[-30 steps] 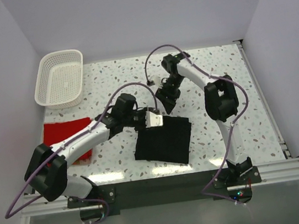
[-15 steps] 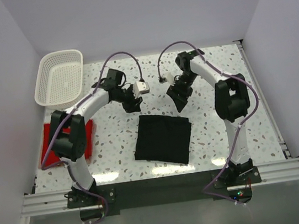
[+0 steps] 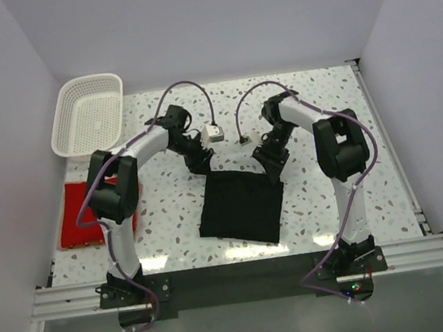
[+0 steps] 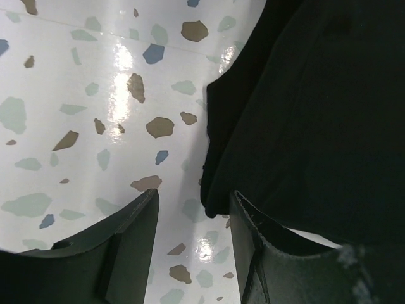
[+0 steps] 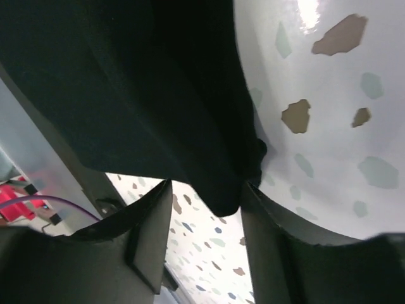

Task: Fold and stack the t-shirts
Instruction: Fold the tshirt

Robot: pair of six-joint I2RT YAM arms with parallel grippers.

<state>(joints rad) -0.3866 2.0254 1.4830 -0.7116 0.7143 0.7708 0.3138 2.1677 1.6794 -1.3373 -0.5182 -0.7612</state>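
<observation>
Where my two arms curve inward over the table (image 3: 166, 215), the black t-shirt (image 3: 241, 206) lies as a flat folded rectangle at the centre of the top view. It is slightly skewed. My left gripper (image 3: 200, 164) sits at the upper left corner of the cloth and my right gripper (image 3: 270, 165) at its upper right corner.

Left wrist view: my fingers (image 4: 126, 240) stand apart. The shirt's corner lies in the gap, close against the finger on the right of the frame. I cannot confirm contact with the pad.

Right wrist view: the jaws are likewise apart. A dark fold of the same shirt reaches into the gap between the fingers (image 5: 149, 240). Nothing is pinched.

The red t-shirt (image 3: 77, 223) lies flat at the left edge of the top view, well apart from the black one. My left arm partly covers it.

Surface: glossy white terrazzo with brown, grey and blue flecks. Overhead light reflects as bright patches along the lower edge of the top view and in both wrist views. A white lattice basket (image 3: 88, 117) stands in the upper left corner of the table. A metal rail (image 3: 415, 253) runs along the lower edge, where my bases are fixed.

Room: plain pale grey-lavender walls (image 3: 209, 19) close the table in on the left, top and right of the frame.
</observation>
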